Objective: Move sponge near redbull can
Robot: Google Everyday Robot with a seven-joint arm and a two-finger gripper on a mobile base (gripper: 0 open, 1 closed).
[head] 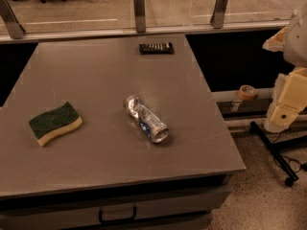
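The sponge (54, 123), dark green on top over pale yellow foam, lies flat near the table's left edge. The redbull can (146, 118), silver with blue markings and dented, lies on its side near the middle of the table, its open end facing the front right. About a can's length of bare tabletop separates the two. My gripper (282, 113) is part of the cream-coloured arm at the right edge of the view. It is beyond the table's right side, far from both objects, and holds nothing.
The grey table (110, 75) has a drawer with a handle (117, 216) in front. A dark ridged bar (156, 48) lies at the table's back edge. A tape roll (247, 91) sits on a ledge to the right, above a wheeled stand (276, 152).
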